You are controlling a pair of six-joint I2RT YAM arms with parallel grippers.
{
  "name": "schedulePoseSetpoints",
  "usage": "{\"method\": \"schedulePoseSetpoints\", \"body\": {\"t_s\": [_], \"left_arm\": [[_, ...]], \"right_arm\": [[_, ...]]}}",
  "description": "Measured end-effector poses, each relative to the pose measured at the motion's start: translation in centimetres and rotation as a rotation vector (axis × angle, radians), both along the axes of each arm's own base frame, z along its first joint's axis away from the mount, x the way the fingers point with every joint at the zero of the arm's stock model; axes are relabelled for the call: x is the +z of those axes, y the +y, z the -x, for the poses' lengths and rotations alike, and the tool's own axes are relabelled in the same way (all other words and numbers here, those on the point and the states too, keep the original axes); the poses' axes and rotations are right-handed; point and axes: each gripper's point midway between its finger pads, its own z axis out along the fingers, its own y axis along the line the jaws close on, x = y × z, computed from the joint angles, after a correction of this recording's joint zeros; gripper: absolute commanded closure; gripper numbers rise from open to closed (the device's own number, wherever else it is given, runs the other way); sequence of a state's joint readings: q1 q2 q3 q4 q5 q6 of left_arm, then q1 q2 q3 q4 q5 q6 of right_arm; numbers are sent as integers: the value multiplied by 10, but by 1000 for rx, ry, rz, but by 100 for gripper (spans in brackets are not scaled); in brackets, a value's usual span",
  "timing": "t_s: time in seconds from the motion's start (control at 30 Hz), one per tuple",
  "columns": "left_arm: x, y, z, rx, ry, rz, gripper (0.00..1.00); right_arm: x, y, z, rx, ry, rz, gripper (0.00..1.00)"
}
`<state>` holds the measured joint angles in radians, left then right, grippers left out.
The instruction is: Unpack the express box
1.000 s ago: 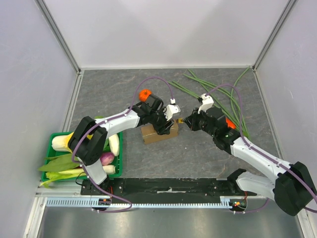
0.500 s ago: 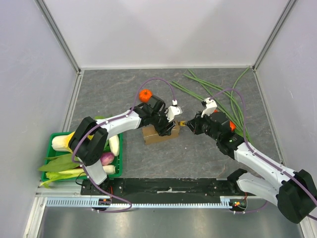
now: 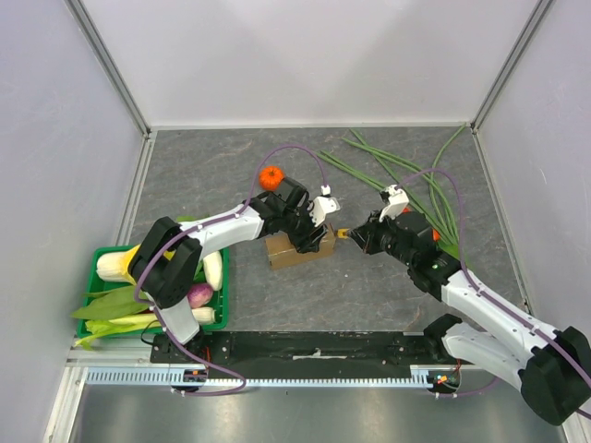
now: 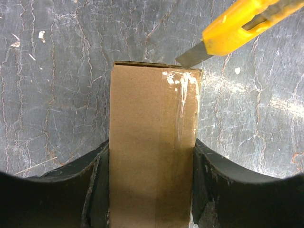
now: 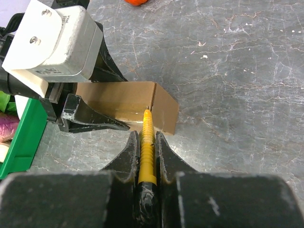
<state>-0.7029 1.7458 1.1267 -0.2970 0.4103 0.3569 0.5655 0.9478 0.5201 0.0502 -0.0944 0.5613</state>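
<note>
The express box is a small brown carton lying on the grey table, lid shut. My left gripper is shut on it, with one black finger pressed against each long side. The box shows a whitish smear near its far end. My right gripper is shut on a yellow utility knife, which points at the box. The knife's blade tip touches the box's far right corner. From above, the knife bridges the gap between the box and the right gripper.
A green crate with corn, leeks and other vegetables stands at the near left. A small orange pumpkin lies just behind the left arm. Long green stalks sprawl across the back right, behind the right arm.
The right arm has shifted a little toward the near side and to the right, with the knife tip still at the box's end. The left gripper and the box have not moved.
</note>
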Motion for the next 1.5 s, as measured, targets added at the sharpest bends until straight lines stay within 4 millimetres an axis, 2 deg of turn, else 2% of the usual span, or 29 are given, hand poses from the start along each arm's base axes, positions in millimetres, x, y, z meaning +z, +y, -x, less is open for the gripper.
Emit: {"method": "schedulePoseSetpoints", "body": {"t_s": [0.27,0.43,0.53,0.57,0.63,0.67,0.7,0.73,0.87,0.97,1.1,1.23,1.37,1.43,1.5], "left_arm": [[0,-1,-3,22,4,-2,78],[0,3,-19,90,-17,-3,75],[1,3,-22,106,-20,-4,59],[1,3,-22,108,-19,-3,49],[1,3,-21,110,-13,2,42],[2,2,-21,112,-12,4,33],[2,2,-21,116,-8,7,13],[3,3,-21,123,-3,9,6],[2,4,-15,148,54,8,4],[13,-2,-17,159,67,38,3],[43,-15,-23,168,50,122,2],[79,-20,-27,194,6,203,4],[108,-10,-40,298,-55,241,18],[113,2,-51,388,-79,235,22],[110,21,-62,502,-81,212,23]], "right_arm": [[2,-4,12,13,23,-3,100],[-22,1,41,96,152,27,100],[-28,-2,46,96,184,41,100],[-29,-3,47,92,190,45,100],[-31,-7,48,77,199,58,100],[-32,-9,48,70,201,63,100],[-33,-11,48,60,204,71,100],[-35,-12,48,53,207,76,100],[-40,-18,46,23,222,106,100],[-44,-19,42,8,233,126,100],[-46,-18,37,3,247,146,100],[-45,-12,28,4,254,154,100],[-41,-3,15,9,245,145,100],[-39,3,9,8,240,137,100],[-38,7,1,2,234,127,100]]}}
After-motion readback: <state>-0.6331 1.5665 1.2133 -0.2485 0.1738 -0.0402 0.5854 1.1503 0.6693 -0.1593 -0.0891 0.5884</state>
